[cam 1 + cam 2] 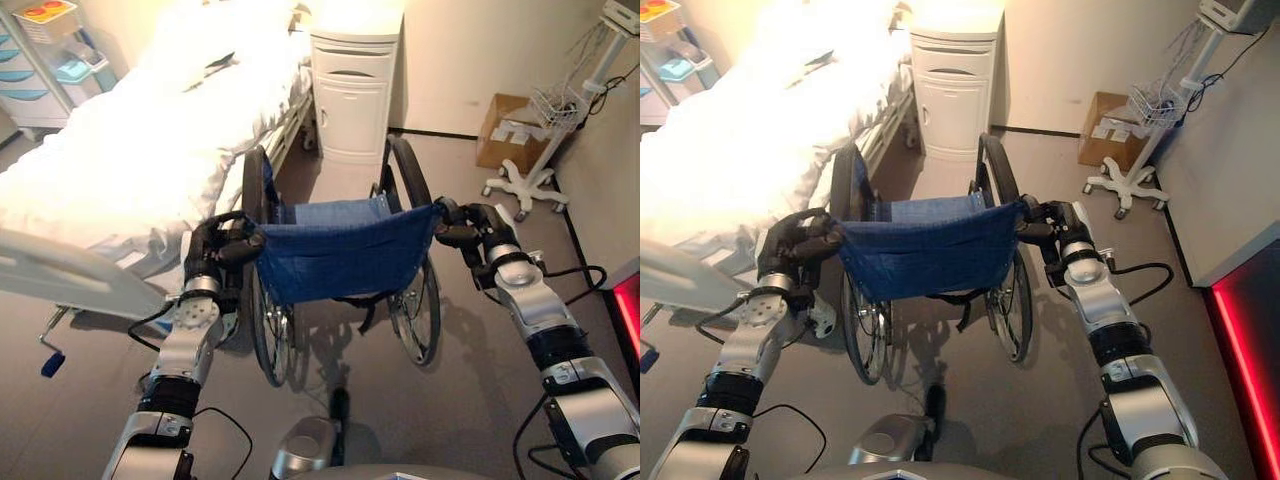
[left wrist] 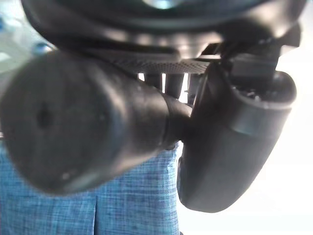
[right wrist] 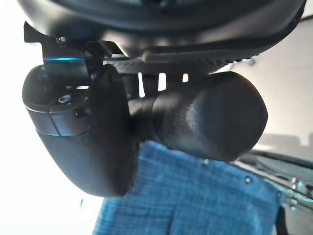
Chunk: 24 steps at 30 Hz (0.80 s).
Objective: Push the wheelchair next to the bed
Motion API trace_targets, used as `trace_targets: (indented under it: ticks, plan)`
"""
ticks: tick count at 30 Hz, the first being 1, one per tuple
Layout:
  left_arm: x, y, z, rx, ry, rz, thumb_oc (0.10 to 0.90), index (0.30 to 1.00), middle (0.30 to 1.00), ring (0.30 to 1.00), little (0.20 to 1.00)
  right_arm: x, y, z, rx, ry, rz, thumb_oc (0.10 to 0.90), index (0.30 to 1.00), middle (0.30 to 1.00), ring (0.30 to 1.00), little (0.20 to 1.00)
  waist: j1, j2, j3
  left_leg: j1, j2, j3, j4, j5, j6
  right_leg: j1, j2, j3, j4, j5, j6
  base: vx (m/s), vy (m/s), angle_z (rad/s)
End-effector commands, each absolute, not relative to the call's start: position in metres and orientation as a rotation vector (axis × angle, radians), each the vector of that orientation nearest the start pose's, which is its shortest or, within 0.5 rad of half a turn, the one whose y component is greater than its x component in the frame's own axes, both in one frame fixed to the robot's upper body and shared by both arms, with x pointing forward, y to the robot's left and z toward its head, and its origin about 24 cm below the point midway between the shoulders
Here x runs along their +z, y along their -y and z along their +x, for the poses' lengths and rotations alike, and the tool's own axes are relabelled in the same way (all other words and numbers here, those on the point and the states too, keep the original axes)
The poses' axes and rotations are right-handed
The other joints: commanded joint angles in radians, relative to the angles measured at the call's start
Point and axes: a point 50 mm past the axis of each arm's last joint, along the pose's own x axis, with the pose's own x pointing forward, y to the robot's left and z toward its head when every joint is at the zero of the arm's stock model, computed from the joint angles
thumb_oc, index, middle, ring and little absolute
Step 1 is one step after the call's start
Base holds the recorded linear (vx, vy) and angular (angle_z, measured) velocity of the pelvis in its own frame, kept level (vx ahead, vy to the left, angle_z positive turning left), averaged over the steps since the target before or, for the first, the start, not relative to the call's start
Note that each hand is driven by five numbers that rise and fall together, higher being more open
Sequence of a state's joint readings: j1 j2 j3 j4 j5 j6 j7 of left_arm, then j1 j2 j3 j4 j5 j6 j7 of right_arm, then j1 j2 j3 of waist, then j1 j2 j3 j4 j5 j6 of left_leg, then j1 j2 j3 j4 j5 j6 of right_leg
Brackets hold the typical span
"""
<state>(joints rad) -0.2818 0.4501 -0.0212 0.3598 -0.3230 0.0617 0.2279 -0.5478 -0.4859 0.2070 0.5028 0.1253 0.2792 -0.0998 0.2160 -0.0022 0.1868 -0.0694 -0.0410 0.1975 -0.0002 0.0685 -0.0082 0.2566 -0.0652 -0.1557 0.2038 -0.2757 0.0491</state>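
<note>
Push step underway. Left hand (image 1: 222,247) curled round wheelchair's left push handle (image 2: 83,122); right hand (image 1: 478,232) curled round right push handle (image 3: 208,117), thumbs wrapped. Wheelchair (image 1: 335,255) just beside bed (image 1: 130,150), left wheel near mattress edge, facing white bedside cabinet (image 1: 352,85). Looks nearly placed. Next: likely short even push with both hands, keeping wheel off bed frame.

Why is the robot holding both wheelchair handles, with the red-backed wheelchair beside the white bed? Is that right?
Nearly. The wheelchair has a blue cloth back, not red, as the left eye view shows. The rest holds: the left hand and right hand each grip a handle, and the white bed is beside the chair.
</note>
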Motion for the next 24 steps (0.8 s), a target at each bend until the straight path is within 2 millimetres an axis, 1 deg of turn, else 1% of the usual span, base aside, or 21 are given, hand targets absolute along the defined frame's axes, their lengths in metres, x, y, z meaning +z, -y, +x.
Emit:
trace_targets:
  ticks: [1,2,3,4,5,6,8,9,10,11,12,14,15,16,17,19,22,23,24]
  plan:
    - [0.017,-0.249,0.286,0.087,-0.292,0.335,0.4,0.3,0.3,0.3,0.3,0.015,0.249,0.301,-0.037,-0.462,-0.687,0.4,0.3,0.3,0.3,0.3,-0.056,-0.019,-0.047,-0.031,-0.022,-0.023,0.042,-0.026,0.076,-0.045,-0.001,-0.082,0.171,0.222,0.08,0.31,0.255,-0.11]
    - [0.017,-0.249,0.287,0.085,-0.293,0.339,0.4,0.3,0.3,0.3,0.3,0.014,0.248,0.3,-0.037,-0.463,-0.686,0.4,0.3,0.3,0.3,0.3,-0.058,-0.017,-0.049,-0.027,-0.022,-0.023,0.038,-0.028,0.078,-0.054,-0.005,-0.083,0.187,0.234,0.084,0.29,0.258,0.02]
    - [0.019,-0.247,0.29,0.085,-0.29,0.359,0.4,0.3,0.3,0.3,0.3,0.012,0.247,0.296,-0.034,-0.451,-0.684,0.4,0.3,0.3,0.3,0.3,-0.07,-0.005,-0.046,0.0,-0.022,-0.024,0.03,-0.039,0.091,-0.105,-0.042,-0.091,0.321,0.285,0.093,0.29,0.239,0.13]
    - [0.019,-0.246,0.291,0.084,-0.29,0.366,0.4,0.3,0.3,0.3,0.3,0.012,0.247,0.295,-0.037,-0.443,-0.685,0.4,0.3,0.3,0.3,0.3,-0.073,-0.001,-0.045,0.005,-0.024,-0.026,0.029,-0.043,0.094,-0.121,-0.053,-0.092,0.363,0.304,0.095,0.28,0.224,0.1]
    - [0.019,-0.246,0.292,0.085,-0.289,0.368,0.4,0.3,0.3,0.3,0.3,0.011,0.246,0.294,-0.037,-0.441,-0.685,0.4,0.3,0.3,0.3,0.3,-0.073,0.0,-0.044,0.008,-0.026,-0.027,0.029,-0.044,0.096,-0.132,-0.057,-0.091,0.379,0.314,0.096,0.24,0.136,0.13]
    - [0.021,-0.245,0.293,0.094,-0.284,0.378,0.4,0.3,0.3,0.3,0.3,0.012,0.241,0.295,-0.03,-0.429,-0.677,0.4,0.3,0.3,0.3,0.3,-0.079,0.003,-0.037,0.02,-0.031,-0.032,0.029,-0.053,0.1,-0.17,-0.071,-0.088,0.383,0.335,0.093,0.19,0.085,0.05]
    - [0.021,-0.245,0.294,0.096,-0.282,0.379,0.4,0.3,0.3,0.3,0.3,0.012,0.239,0.296,-0.03,-0.425,-0.676,0.4,0.3,0.3,0.3,0.3,-0.081,0.004,-0.034,0.023,-0.032,-0.033,0.03,-0.055,0.101,-0.179,-0.073,-0.088,0.374,0.329,0.09,0.15,0.04,-0.01]
    - [0.021,-0.244,0.296,0.099,-0.279,0.389,0.4,0.3,0.3,0.3,0.3,0.013,0.235,0.298,-0.028,-0.417,-0.671,0.4,0.3,0.3,0.3,0.3,-0.092,0.008,-0.022,0.041,-0.03,-0.038,0.03,-0.06,0.099,-0.218,-0.082,-0.091,0.333,0.31,0.08,0.18,0.003,-0.03]
    - [0.022,-0.244,0.299,0.103,-0.275,0.392,0.4,0.3,0.3,0.3,0.3,0.014,0.231,0.3,-0.027,-0.411,-0.668,0.4,0.3,0.3,0.3,0.3,-0.111,0.02,-0.011,0.069,-0.021,-0.054,0.029,-0.067,0.094,-0.282,-0.074,-0.084,0.275,0.303,0.068,0.33,-0.007,-0.04]
    - [0.023,-0.244,0.302,0.101,-0.273,0.395,0.4,0.3,0.3,0.3,0.3,0.014,0.231,0.301,-0.032,-0.416,-0.665,0.4,0.3,0.3,0.3,0.3,-0.142,0.022,0.003,0.106,-0.027,-0.079,0.025,-0.087,0.093,-0.355,-0.065,-0.062,0.192,0.324,0.063,0.29,-0.033,-0.05]
    - [0.023,-0.243,0.304,0.096,-0.27,0.394,0.4,0.3,0.3,0.3,0.3,0.013,0.232,0.3,-0.037,-0.421,-0.663,0.4,0.3,0.3,0.3,0.3,-0.153,0.017,0.006,0.114,-0.034,-0.089,0.024,-0.095,0.093,-0.376,-0.058,-0.049,0.144,0.336,0.064,0.33,-0.055,0.1]
    - [0.027,-0.239,0.31,0.079,-0.256,0.39,0.4,0.3,0.3,0.3,0.3,0.01,0.234,0.297,-0.047,-0.442,-0.657,0.4,0.3,0.3,0.3,0.3,-0.192,-0.001,0.011,0.141,-0.059,-0.12,0.026,-0.125,0.09,-0.405,-0.04,-0.019,-0.003,0.379,0.076,0.31,-0.059,0.53]
    - [0.027,-0.238,0.311,0.076,-0.252,0.387,0.4,0.3,0.3,0.3,0.3,0.009,0.234,0.296,-0.05,-0.446,-0.659,0.4,0.3,0.3,0.3,0.3,-0.201,-0.004,0.01,0.147,-0.065,-0.127,0.027,-0.133,0.089,-0.413,-0.037,-0.014,-0.027,0.392,0.08,0.33,-0.028,0.82]
    - [0.028,-0.234,0.314,0.068,-0.246,0.378,0.4,0.3,0.3,0.3,0.3,0.009,0.235,0.294,-0.052,-0.455,-0.668,0.4,0.3,0.3,0.3,0.3,-0.221,-0.009,0.008,0.162,-0.077,-0.142,0.031,-0.15,0.09,-0.434,-0.032,-0.002,-0.068,0.417,0.089,0.21,-0.007,0.7]
    - [0.028,-0.234,0.314,0.068,-0.246,0.377,0.4,0.3,0.3,0.3,0.3,0.009,0.235,0.294,-0.052,-0.455,-0.669,0.4,0.3,0.3,0.3,0.3,-0.221,-0.008,0.009,0.162,-0.076,-0.143,0.031,-0.15,0.09,-0.433,-0.031,-0.002,-0.068,0.417,0.089,0.32,-0.014,0.78]
    - [0.029,-0.227,0.317,0.055,-0.243,0.358,0.4,0.3,0.3,0.3,0.3,0.009,0.238,0.291,-0.049,-0.471,-0.685,0.4,0.3,0.3,0.3,0.3,-0.252,-0.015,0.004,0.193,-0.092,-0.156,0.047,-0.185,0.094,-0.483,-0.027,0.001,-0.113,0.448,0.1,0.42,-0.061,0.6]
    - [0.029,-0.225,0.317,0.052,-0.24,0.344,0.4,0.3,0.3,0.3,0.3,0.009,0.24,0.289,-0.048,-0.478,-0.692,0.4,0.3,0.3,0.3,0.3,-0.263,-0.02,0.0,0.207,-0.097,-0.157,0.061,-0.205,0.096,-0.49,-0.02,-0.004,-0.119,0.457,0.103,0.29,-0.105,0.49]
    - [0.029,-0.223,0.317,0.041,-0.235,0.341,0.4,0.3,0.3,0.3,0.3,0.01,0.242,0.289,-0.05,-0.483,-0.701,0.4,0.3,0.3,0.3,0.3,-0.269,-0.026,-0.006,0.208,-0.105,-0.163,0.086,-0.227,0.101,-0.49,-0.017,0.003,-0.103,0.464,0.1,0.34,-0.176,0.16]
    - [0.03,-0.222,0.317,0.035,-0.232,0.34,0.4,0.3,0.3,0.3,0.3,0.01,0.243,0.289,-0.055,-0.485,-0.702,0.4,0.3,0.3,0.3,0.3,-0.27,-0.03,-0.009,0.206,-0.108,-0.163,0.101,-0.238,0.103,-0.483,-0.014,0.006,-0.098,0.457,0.097,0.36,-0.215,0.17]
